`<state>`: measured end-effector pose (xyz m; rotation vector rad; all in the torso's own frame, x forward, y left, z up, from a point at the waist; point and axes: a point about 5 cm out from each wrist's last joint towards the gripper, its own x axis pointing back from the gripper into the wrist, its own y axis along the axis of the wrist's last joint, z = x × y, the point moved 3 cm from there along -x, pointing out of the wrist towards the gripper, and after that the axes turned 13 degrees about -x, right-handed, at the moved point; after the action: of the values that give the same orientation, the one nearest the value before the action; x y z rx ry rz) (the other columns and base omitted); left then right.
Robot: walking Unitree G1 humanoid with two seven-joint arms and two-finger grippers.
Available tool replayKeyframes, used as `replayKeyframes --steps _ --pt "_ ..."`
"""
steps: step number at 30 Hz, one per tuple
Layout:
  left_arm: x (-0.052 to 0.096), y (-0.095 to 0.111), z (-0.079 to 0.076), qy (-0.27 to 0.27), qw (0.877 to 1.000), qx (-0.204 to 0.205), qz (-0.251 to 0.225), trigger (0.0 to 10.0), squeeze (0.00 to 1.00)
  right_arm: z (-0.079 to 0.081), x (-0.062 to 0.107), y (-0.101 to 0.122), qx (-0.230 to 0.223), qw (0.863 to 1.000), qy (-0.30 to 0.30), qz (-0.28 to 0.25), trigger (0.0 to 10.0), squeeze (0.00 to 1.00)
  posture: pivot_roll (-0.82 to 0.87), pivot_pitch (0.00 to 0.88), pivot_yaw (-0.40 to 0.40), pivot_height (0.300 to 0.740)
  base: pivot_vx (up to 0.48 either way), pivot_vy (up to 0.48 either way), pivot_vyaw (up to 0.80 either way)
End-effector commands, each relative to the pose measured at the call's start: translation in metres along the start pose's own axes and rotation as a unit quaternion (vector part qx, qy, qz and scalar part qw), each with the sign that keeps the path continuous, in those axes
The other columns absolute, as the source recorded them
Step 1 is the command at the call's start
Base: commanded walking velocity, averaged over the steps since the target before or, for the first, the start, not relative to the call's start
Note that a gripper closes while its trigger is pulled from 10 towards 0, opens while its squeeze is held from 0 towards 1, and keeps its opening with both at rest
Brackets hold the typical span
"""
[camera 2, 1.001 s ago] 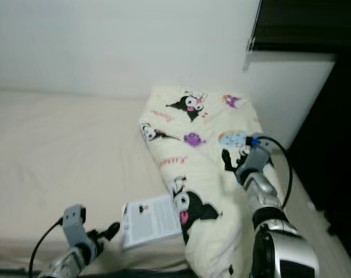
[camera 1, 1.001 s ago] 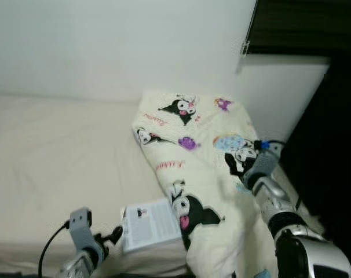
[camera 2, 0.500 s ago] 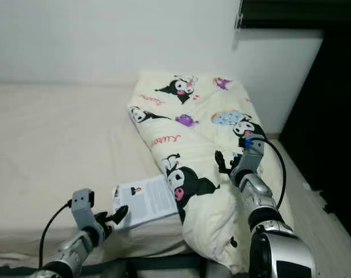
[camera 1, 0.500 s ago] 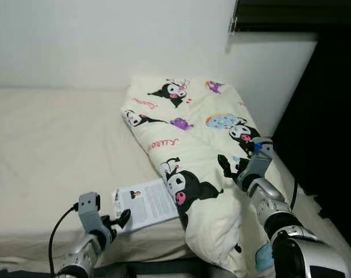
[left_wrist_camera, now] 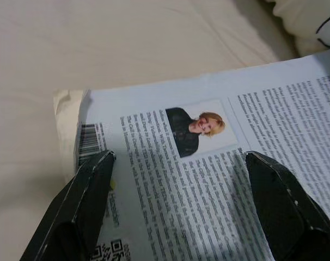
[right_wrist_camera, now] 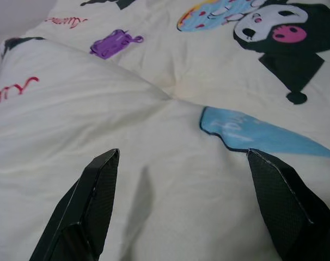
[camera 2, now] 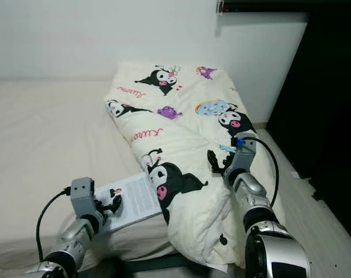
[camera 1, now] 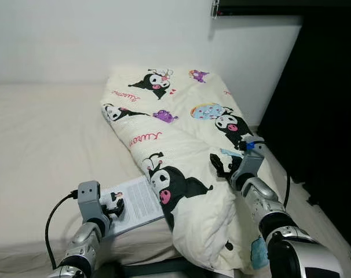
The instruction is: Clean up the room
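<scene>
The bed (camera 1: 42,133), covered in a plain beige sheet, is stretching across the left of the scene against a white wall (camera 1: 106,40). Near its front edge the left gripper (camera 1: 114,204) is hovering just over a printed book, its fingers (left_wrist_camera: 80,204) spread wide and holding nothing; in the left wrist view they are straddling the book's columns of text, a barcode and a small portrait photo. The book is lying flat on the sheet, its right edge tucked under a cream comforter (camera 1: 181,133) printed with black cartoon characters. The comforter is running from the wall to the bed's front edge and is drooping over it. On the right, the right gripper (camera 1: 220,168) is reaching over the comforter's right side, its fingers (right_wrist_camera: 91,204) wide apart and gripping nothing, with the fabric close beneath them. Farther right, a dark area (camera 1: 326,116) is bordering the bed.
</scene>
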<state>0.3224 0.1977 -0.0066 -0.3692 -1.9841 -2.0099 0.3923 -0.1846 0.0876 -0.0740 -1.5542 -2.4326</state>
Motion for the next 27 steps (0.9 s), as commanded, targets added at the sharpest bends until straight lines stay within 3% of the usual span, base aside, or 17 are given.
replayKeyframes --steps 1,5,14,16,20,22,27 --pt "0.004 -0.015 0.000 -0.003 0.999 0.001 0.033 10.0 0.00 0.000 0.001 -0.002 0.007 1.000 0.002 -0.002 10.0 0.00 -0.11 0.000 -0.034 0.496 0.000 0.000 0.00" --pt "0.005 -0.018 0.000 -0.003 0.999 -0.005 0.037 10.0 0.00 -0.001 0.002 0.000 0.008 1.000 -0.002 -0.008 10.0 0.00 -0.11 0.000 -0.033 0.496 0.000 0.000 0.00" --pt "0.007 -0.002 0.039 0.101 0.995 -0.021 0.008 10.0 0.00 0.001 0.002 -0.002 0.008 1.000 0.002 -0.009 10.0 0.00 -0.10 0.000 -0.031 0.496 0.000 0.000 0.00" --pt "0.007 -0.002 0.039 0.101 0.995 -0.021 0.008 10.0 0.00 0.001 0.002 -0.002 0.008 1.000 0.002 -0.009 10.0 0.00 -0.10 0.000 -0.031 0.496 0.000 0.000 0.00" --pt "0.010 0.000 0.054 0.141 0.989 -0.040 0.008 10.0 0.00 0.001 0.001 -0.002 0.007 1.000 -0.002 -0.009 10.0 0.00 -0.09 0.000 -0.026 0.496 0.000 0.000 0.00" --pt "0.011 -0.002 0.054 0.142 0.989 -0.039 0.010 10.0 0.00 0.001 0.001 -0.002 0.007 1.000 -0.003 -0.009 10.0 0.00 -0.09 0.000 -0.025 0.496 0.000 0.000 0.00" --pt "0.013 -0.017 0.038 0.105 0.994 -0.013 0.027 10.0 0.00 0.000 0.001 -0.003 0.008 1.000 -0.009 -0.010 10.0 0.00 -0.09 0.000 -0.022 0.496 0.000 0.000 0.00"
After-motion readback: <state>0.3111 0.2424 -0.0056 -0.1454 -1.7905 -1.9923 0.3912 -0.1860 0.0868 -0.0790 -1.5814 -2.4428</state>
